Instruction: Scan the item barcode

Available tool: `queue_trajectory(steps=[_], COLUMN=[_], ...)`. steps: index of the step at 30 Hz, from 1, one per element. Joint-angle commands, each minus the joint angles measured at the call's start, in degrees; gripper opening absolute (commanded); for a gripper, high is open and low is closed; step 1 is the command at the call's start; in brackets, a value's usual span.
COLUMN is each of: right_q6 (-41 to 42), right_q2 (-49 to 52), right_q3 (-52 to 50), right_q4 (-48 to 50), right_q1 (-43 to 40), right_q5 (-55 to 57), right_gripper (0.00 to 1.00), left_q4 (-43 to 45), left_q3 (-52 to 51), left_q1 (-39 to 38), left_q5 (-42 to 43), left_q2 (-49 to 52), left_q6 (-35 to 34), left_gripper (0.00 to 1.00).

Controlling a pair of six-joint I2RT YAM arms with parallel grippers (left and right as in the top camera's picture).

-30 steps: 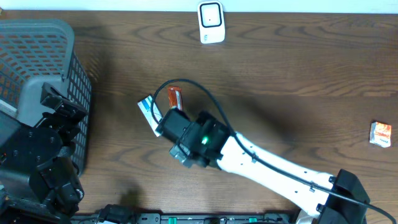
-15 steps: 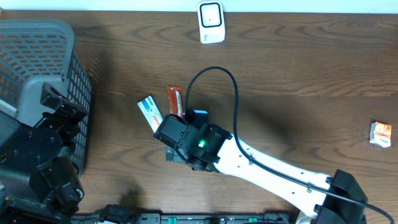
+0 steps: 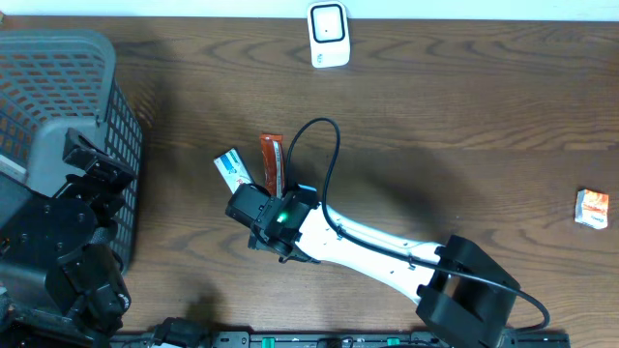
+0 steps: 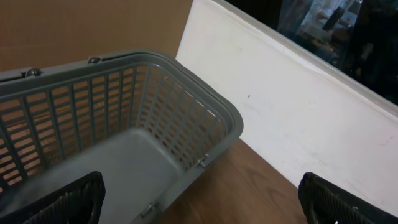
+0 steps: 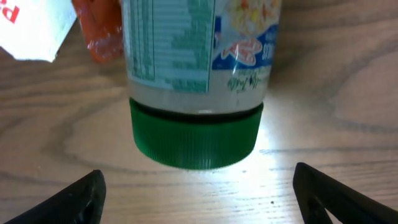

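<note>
A jar (image 5: 198,74) with a green screw cap (image 5: 196,134) and a printed label lies on its side on the wooden table, cap toward my right gripper (image 5: 199,186). The gripper is open, its fingertips (image 5: 87,190) wide apart and just short of the cap, with nothing between them. In the overhead view the right gripper (image 3: 274,205) covers the jar. A white scanner (image 3: 329,35) stands at the table's far edge. My left gripper (image 4: 202,199) is open and empty above the basket's corner.
An orange packet (image 3: 271,159) and a white and blue packet (image 3: 231,174) lie just left of the jar. A grey basket (image 3: 121,126) stands at the left under the left arm. A small orange and white item (image 3: 591,208) lies far right.
My right arm has swung left and drawn back slightly, uncovering the orange packet, and its elbow has shifted left too. The left arm has not moved.
</note>
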Motion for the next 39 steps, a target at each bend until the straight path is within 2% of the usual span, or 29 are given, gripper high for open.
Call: queue_trajectory(steps=[1,19,22,25,39], right_q6=[2.47,2.78,2.62,2.6,2.62], right_q2=[-0.46,4.44,4.61,4.61,6.16], right_q3=[-0.04,-0.04,-0.04,-0.04,-0.04], right_q4=[0.17,3.1,3.21,3.26,3.15], right_q1=[-0.13,-0.96,-1.05,-1.11,-1.09], right_q5=[4.44,0.7,0.92,1.03,0.37], right_gripper=[0.9,0.9,0.86,0.78,0.74], left_q4=[-0.02,-0.02,-0.02,-0.02,-0.02], left_q3=[-0.17,-0.17,-0.17,-0.17,-0.17], left_q1=[0.35,0.35,0.35,0.35,0.35], left_q5=[-0.72,-0.72,-0.72,-0.72,-0.72], left_q2=[0.0,0.0,0.0,0.0,0.0], left_q6=[0.92,0.92,0.92,0.92,0.92], left_gripper=[1.0,1.0,1.0,1.0,1.0])
